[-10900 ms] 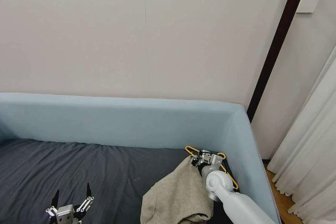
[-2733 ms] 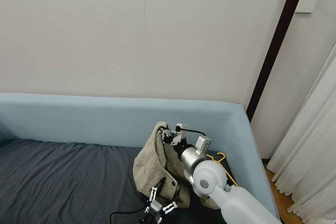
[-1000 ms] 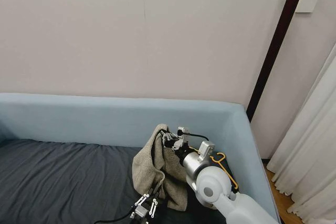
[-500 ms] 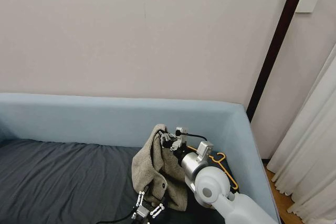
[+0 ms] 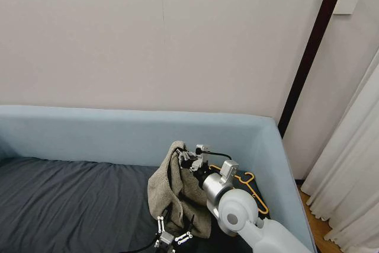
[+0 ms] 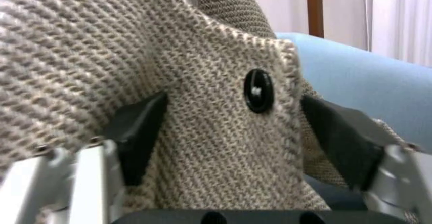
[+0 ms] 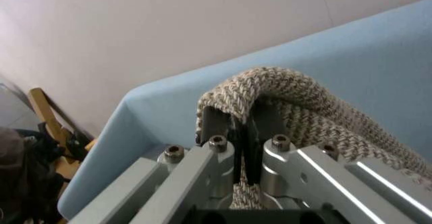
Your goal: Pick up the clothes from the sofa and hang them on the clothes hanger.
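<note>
Pale blue sofa, right arm angled up over its seat, right tool pinching top fold of knitted cardigan, left tool spread at cardigan's hem

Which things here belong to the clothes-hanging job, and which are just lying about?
For the job: knitted cardigan, pinched at its top by the right gripper; left gripper, open at its lower part; orange hanger; sofa.
Just about: curtain; dark standing frame.
</note>
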Controlling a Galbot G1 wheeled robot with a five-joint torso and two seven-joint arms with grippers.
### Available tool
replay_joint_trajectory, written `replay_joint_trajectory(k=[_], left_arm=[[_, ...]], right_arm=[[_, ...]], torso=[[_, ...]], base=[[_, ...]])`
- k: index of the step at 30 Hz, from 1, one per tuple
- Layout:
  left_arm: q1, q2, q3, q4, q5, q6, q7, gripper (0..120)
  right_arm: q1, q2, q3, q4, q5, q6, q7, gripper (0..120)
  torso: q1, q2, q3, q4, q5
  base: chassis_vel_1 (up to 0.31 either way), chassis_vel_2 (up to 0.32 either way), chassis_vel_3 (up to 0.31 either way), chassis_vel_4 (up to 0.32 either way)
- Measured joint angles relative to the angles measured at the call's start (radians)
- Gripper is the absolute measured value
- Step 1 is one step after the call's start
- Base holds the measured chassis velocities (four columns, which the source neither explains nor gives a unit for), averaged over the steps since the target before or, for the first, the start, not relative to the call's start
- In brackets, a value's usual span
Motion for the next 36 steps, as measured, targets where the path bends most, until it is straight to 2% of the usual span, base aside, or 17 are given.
replay_joint_trajectory(k=[1, 5, 6, 9, 11, 15, 16, 19, 22, 26, 29, 30, 32, 33, 34, 35, 36], left_arm=[[0.0, 0.0, 0.0, 0.0, 0.0, 0.0, 0.0, 75], [0.009, 0.006, -0.003, -0.006, -0.001, -0.003, -0.002, 58], [0.009, 0.006, -0.003, -0.006, -0.001, -0.003, -0.002, 58], [0.014, 0.013, -0.005, -0.012, -0.004, -0.003, -0.004, 43], [0.016, 0.016, -0.006, -0.012, -0.005, -0.003, -0.005, 39], [0.025, 0.026, -0.008, -0.015, -0.01, -0.004, -0.007, 21], [0.025, 0.026, -0.008, -0.015, -0.01, -0.004, -0.007, 21], [0.034, 0.036, -0.008, -0.025, -0.024, -0.004, -0.007, 6], [0.04, 0.043, -0.009, -0.035, -0.031, -0.004, -0.007, 0], [0.047, 0.053, -0.009, -0.053, -0.044, -0.004, -0.006, 0], [0.063, 0.092, -0.01, -0.142, -0.097, -0.004, -0.004, 0], [0.063, 0.092, -0.01, -0.142, -0.097, -0.004, -0.004, 0], [0.077, 0.15, -0.019, -0.255, -0.161, 0.007, -0.003, 0], [0.082, 0.166, -0.023, -0.283, -0.178, 0.012, -0.003, 0], [0.09, 0.204, -0.033, -0.343, -0.216, 0.021, -0.003, 0], [0.09, 0.204, -0.033, -0.343, -0.216, 0.021, -0.003, 0], [0.095, 0.242, -0.042, -0.397, -0.251, 0.029, -0.004, 0]], right_arm=[[0.0, 0.0, 0.0, 0.0, 0.0, 0.0, 0.0, 0], [0.0, 0.007, 0.005, -0.003, 0.0, 0.0, 0.0, 0], [0.0, 0.007, 0.005, -0.003, 0.0, 0.0, 0.0, 0], [0.003, 0.01, 0.011, -0.005, 0.0, 0.0, 0.0, 0], [0.004, 0.011, 0.013, -0.005, 0.001, 0.0, 0.0, 0], [0.007, 0.014, 0.028, -0.004, 0.005, 0.0, 0.001, 0], [0.007, 0.014, 0.028, -0.004, 0.005, 0.0, 0.001, 0], [0.005, 0.01, 0.037, -0.001, 0.005, 0.0, 0.001, 0], [0.003, 0.009, 0.042, 0.001, 0.006, 0.0, 0.001, 0], [0.002, 0.008, 0.045, 0.004, 0.006, 0.0, 0.003, 0], [0.005, -0.001, 0.047, 0.013, 0.014, 0.0, 0.003, 0], [0.005, -0.001, 0.047, 0.013, 0.014, 0.0, 0.003, 0], [0.018, -0.007, 0.047, 0.014, 0.02, 0.0, 0.002, 0], [0.021, -0.007, 0.046, 0.013, 0.021, 0.0, 0.001, 0], [0.029, -0.008, 0.043, 0.009, 0.022, 0.0, 0.0, 0], [0.029, -0.008, 0.043, 0.009, 0.022, 0.0, 0.0, 0], [0.032, -0.008, 0.042, 0.007, 0.022, 0.0, 0.0, 0]], torso=[[0.0, 0.0, 0.0, 0.0, 0.0], [0.0, 0.0, 0.0, 0.0, -0.0001], [0.0, 0.0, 0.0, 0.0, -0.0001], [0.0, 0.0, 0.0, 0.0, -0.0001], [0.0, 0.0, 0.0, 0.0, -0.0001], [0.0, 0.0, 0.0, 0.0, -0.0001], [0.0, 0.0, 0.0, 0.0, -0.0001], [0.0, 0.0, 0.0, 0.0, -0.0001], [0.0, 0.0, 0.0, 0.0, -0.0001], [0.0, 0.0, 0.0, 0.0, -0.0002], [0.0, 0.0, 0.0, 0.0, -0.0004], [0.0, 0.0, 0.0, 0.0, -0.0004], [0.0, 0.0, 0.0, -0.0003, -0.0004], [0.0, 0.0, 0.0, -0.0003, -0.0004], [0.0, 0.0, 0.0, 0.0003, -0.0003], [0.0, 0.0, 0.0, 0.0003, -0.0003], [0.0, 0.0, 0.0, 0.0003, -0.0002]], base=[[0.0, 0.0, 0.0, 0.0], [0.0, 0.0, 0.0, 0.0], [0.0, 0.0, 0.0, 0.0], [0.0, 0.0, 0.0, 0.0], [0.0, 0.0, 0.0, 0.0], [0.0, 0.0, 0.0, 0.0], [0.0, 0.0, 0.0, 0.0], [0.0, 0.0, 0.0, 0.0], [0.0, 0.0, 0.0, 0.0], [0.0, 0.0, 0.0, 0.0], [0.0, 0.0, 0.0, 0.0], [0.0, 0.0, 0.0, 0.0], [0.0, 0.0, 0.0, 0.0], [0.0, 0.0, 0.0, 0.0], [0.0, 0.0, 0.0, 0.0], [0.0, 0.0, 0.0, 0.0], [0.0, 0.0, 0.0, 0.0]])
